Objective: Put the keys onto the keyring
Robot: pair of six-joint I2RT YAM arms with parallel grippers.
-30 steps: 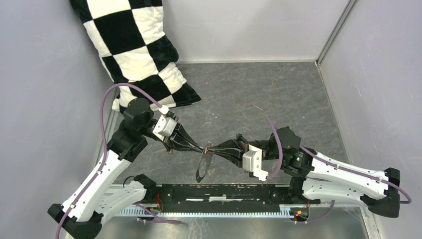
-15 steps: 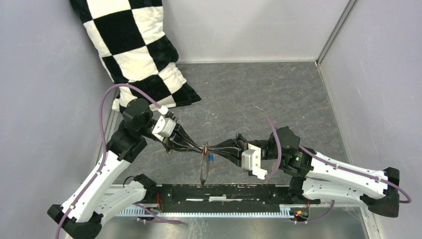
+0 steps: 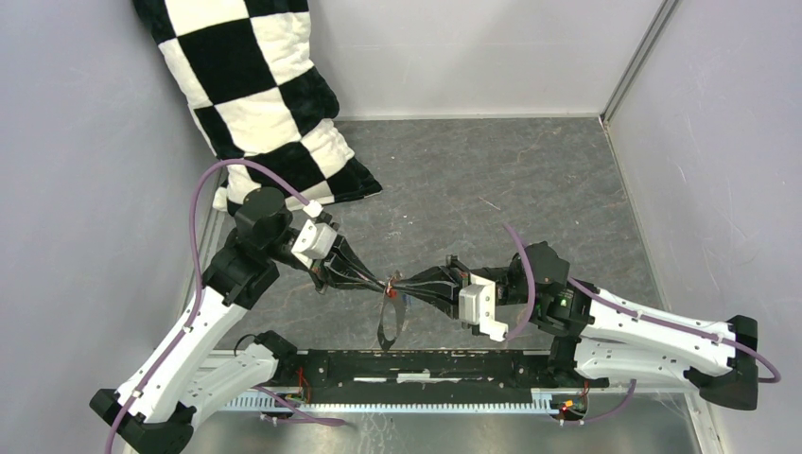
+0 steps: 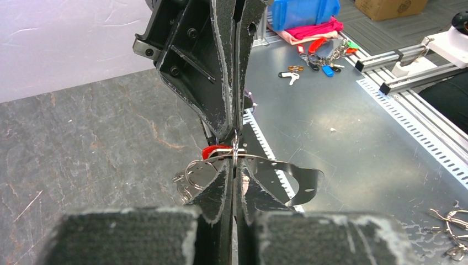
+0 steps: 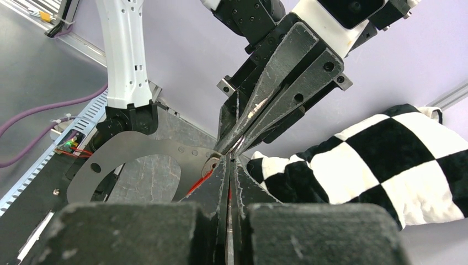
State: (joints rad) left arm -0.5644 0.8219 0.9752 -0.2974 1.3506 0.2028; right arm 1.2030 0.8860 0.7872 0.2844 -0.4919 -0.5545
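In mid-air at the centre, the left gripper (image 3: pixel 383 283) clenches its jaws on the small metal keyring that holds the large thin grey flat-band loop (image 3: pixel 386 326). The right gripper (image 3: pixel 401 285), tip to tip with it, clenches the tiny red-headed key (image 4: pixel 208 150). The loop hangs above the grey stone-look table (image 3: pixel 530 180).

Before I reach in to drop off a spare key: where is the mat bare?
Bare: the grey mat from the checkered pillow across to the right wall, back to the rear wall. Crowded: the near centre, where the left pincer and right pincer meet at the hanging keyring.
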